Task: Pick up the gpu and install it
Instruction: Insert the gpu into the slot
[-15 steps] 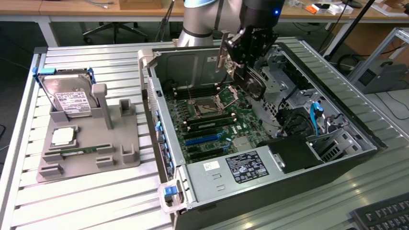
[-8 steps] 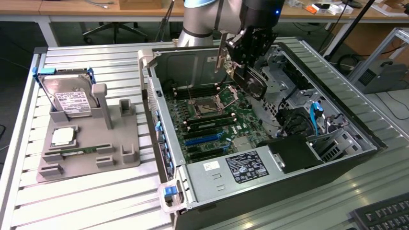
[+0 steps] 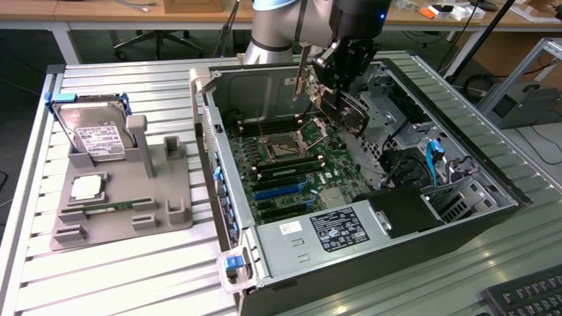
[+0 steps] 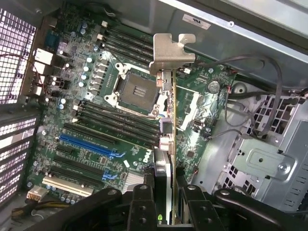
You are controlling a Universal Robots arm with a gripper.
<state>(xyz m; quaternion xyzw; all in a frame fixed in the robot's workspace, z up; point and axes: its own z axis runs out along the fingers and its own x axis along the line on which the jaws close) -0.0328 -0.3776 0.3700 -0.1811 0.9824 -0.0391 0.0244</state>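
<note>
My gripper [image 3: 340, 84] is shut on the gpu [image 3: 344, 110] and holds it on edge above the open computer case [image 3: 491, 197], over the motherboard [image 3: 294, 168]. In the wrist view the gpu [image 4: 168, 115] is seen edge-on: a green board with a black cooler, and its silver end bracket [image 4: 172, 48] farthest from the fingers [image 4: 143, 202]. The card hangs over the board between the CPU socket [image 4: 137, 87] and the case's drive-cage side, apart from the blue expansion slot [image 4: 86, 144]. The card's lower edge is clear of the slots.
A silver hard drive [image 3: 97, 135] stands in a grey fixture [image 3: 131, 204] at the exterior view's left, with a CPU and a memory stick lying on it. The power supply [image 3: 338, 230], blue cables [image 3: 430, 161] and drive cage [image 4: 262, 159] crowd the case. A keyboard [image 3: 527, 296] sits front right.
</note>
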